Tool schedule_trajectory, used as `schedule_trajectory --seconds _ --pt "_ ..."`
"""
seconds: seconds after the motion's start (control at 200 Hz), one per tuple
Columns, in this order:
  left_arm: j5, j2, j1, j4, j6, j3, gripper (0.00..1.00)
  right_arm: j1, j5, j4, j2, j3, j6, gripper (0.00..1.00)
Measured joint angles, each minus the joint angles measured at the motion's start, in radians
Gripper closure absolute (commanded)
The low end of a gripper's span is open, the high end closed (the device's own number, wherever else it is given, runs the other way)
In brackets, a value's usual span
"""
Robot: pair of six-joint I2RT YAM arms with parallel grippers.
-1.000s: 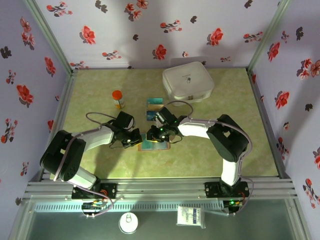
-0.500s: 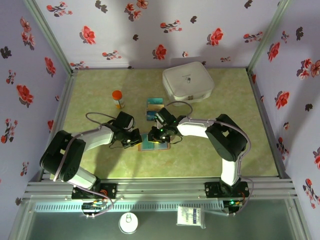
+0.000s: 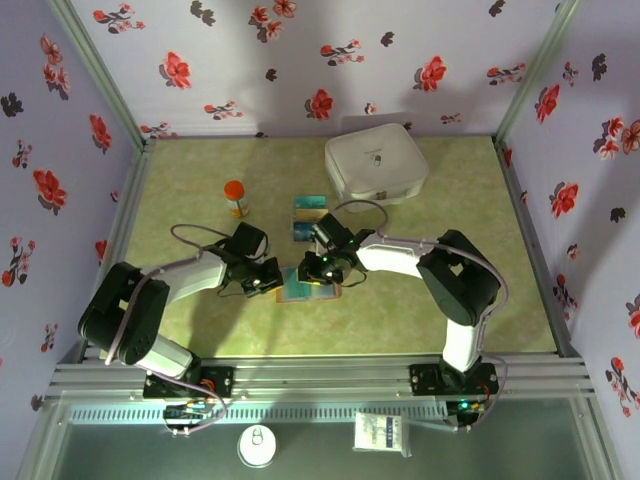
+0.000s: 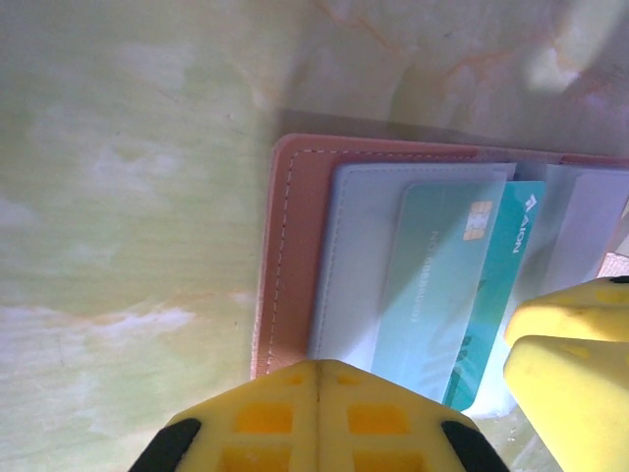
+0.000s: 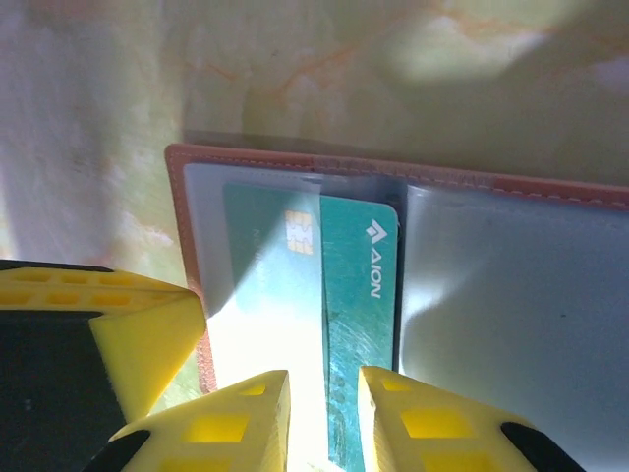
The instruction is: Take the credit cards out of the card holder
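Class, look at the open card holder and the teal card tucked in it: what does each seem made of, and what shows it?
The card holder looks like matte tan leather or imitation leather: a stitched seam runs along its edge. Its blue-grey pockets could be smooth vinyl. The teal card looks like smooth plastic: thin, flat, bearing a metallic chip.

The tan-brown wallet point(image 5: 511, 295) lies spread open and flat, blue-grey lining up, well on the near side of the white case point(image 3: 377, 165). One teal card with a chip sticks partly out of one pocket: it looks paler under the clear pocket and darker where uncovered point(image 5: 360, 295). Between wallet and case, a farther card point(image 3: 311, 204) and a nearer card point(image 3: 303, 231) lie flat, just apart.
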Motion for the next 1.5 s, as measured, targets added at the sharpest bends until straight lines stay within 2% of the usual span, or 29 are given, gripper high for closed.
schedule_trajectory --seconds 0.83,1.5 --pt "0.002 0.06 -0.026 0.01 -0.001 0.045 1.0 -0.037 -0.027 0.031 0.017 -0.025 -0.011 0.72" --pt "0.004 0.069 -0.026 0.01 -0.001 0.053 1.0 -0.056 -0.12 0.229 0.017 -0.122 0.067 0.86"
